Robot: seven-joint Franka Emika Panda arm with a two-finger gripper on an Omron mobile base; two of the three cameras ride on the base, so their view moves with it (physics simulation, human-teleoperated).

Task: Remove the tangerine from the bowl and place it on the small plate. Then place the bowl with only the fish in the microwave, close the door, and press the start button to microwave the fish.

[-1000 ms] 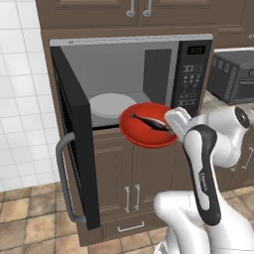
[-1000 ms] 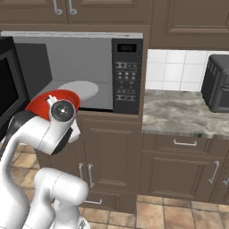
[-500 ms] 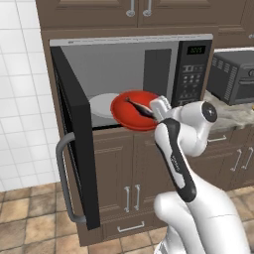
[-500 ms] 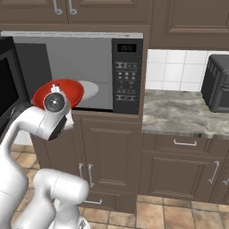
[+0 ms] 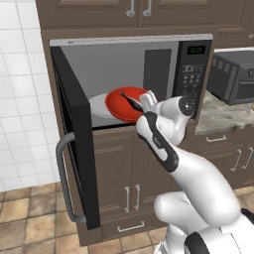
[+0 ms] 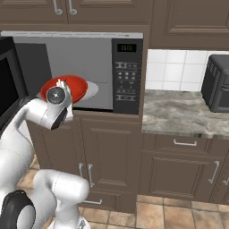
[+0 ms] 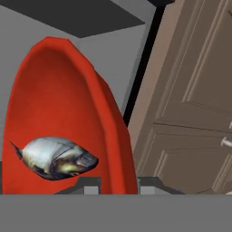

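At the far left the door (image 5: 74, 144) stood swung fully open, its bar handle toward the room. Right of it, the microwave (image 5: 129, 79) gaped, with a pale turntable on its floor. The bowl (image 5: 121, 103) sat tilted at the front edge of that cavity, partly over the turntable, with the fish (image 7: 54, 158) lying in it and no tangerine to be seen inside. The gripper (image 5: 147, 100) was clamped narrow on the bowl's right rim, fingers pinching the wall. The step in hand looked like loading the bowl into the oven. Next, I judged, the bowl needed levelling and lowering onto the turntable before release, then the arm had to clear the opening so the door could swing shut.
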